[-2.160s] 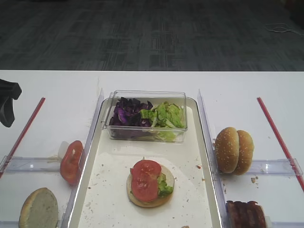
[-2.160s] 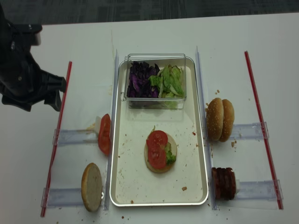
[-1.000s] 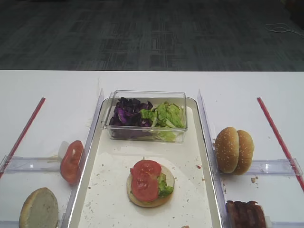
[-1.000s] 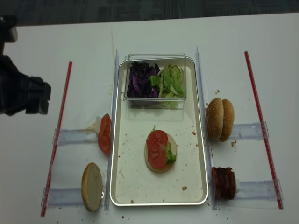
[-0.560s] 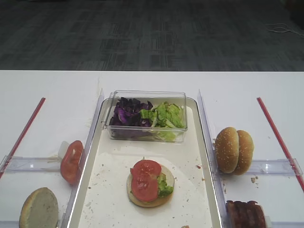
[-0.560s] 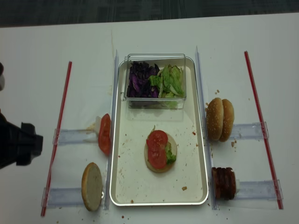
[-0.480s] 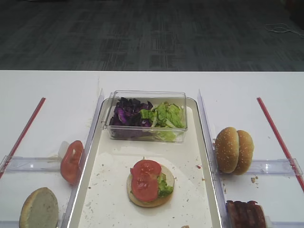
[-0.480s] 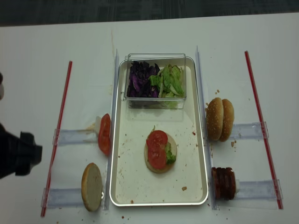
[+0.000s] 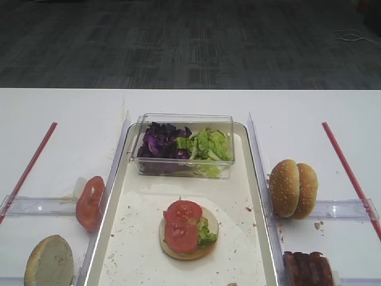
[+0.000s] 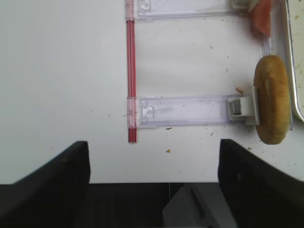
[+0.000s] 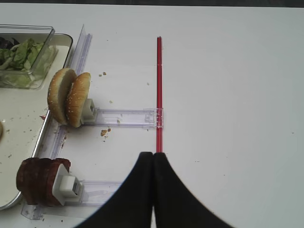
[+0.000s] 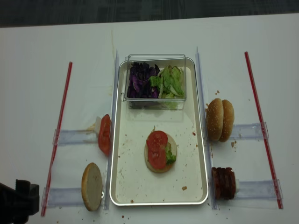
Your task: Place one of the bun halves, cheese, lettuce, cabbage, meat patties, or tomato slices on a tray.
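Note:
On the off-white tray (image 12: 122, 186) lies a bun half (image 12: 148, 161) topped with lettuce (image 12: 170, 156) and two tomato slices (image 12: 157, 148). More tomato slices (image 12: 104, 134) and another bun half (image 12: 92, 186) stand in holders left of the tray. Two seeded bun halves (image 12: 220, 120) and meat patties (image 12: 224, 183) stand on its right. Cabbage (image 12: 139, 80) and lettuce (image 12: 170, 81) fill a clear box. No cheese shows. My left gripper (image 10: 154, 161) is open and empty over the table's front edge, left of the bun half (image 10: 271, 99). My right gripper (image 11: 153, 154) is shut and empty, right of the patties (image 11: 38, 181).
The clear box (image 12: 156, 57) sits at the tray's far end. Red strips (image 12: 60, 121) (image 12: 259, 126) run down both sides, joined to clear plastic holder rails (image 12: 250, 130). Crumbs dot the tray and table.
My left arm has drawn back toward the table's near-left corner and now shows only at the bottom left of the overhead view. The food has not moved.

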You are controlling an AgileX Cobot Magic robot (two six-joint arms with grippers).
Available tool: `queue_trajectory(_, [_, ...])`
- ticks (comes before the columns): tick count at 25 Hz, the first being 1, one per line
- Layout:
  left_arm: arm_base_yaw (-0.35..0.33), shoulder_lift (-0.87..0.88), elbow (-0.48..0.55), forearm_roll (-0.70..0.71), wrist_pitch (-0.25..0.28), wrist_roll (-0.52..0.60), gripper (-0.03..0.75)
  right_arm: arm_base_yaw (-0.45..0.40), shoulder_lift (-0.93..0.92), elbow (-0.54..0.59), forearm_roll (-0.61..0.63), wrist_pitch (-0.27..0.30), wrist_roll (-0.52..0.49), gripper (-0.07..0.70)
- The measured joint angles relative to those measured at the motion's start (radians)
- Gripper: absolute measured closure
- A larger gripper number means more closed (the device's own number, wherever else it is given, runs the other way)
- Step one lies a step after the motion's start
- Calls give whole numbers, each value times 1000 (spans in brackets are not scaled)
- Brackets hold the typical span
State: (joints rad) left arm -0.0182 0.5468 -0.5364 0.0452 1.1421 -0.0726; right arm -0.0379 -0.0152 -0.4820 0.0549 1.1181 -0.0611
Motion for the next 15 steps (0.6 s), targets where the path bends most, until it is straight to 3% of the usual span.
queue_trajectory(15, [0,-331,45,-2,20,-6,169,0,0,0,0,0,0,600])
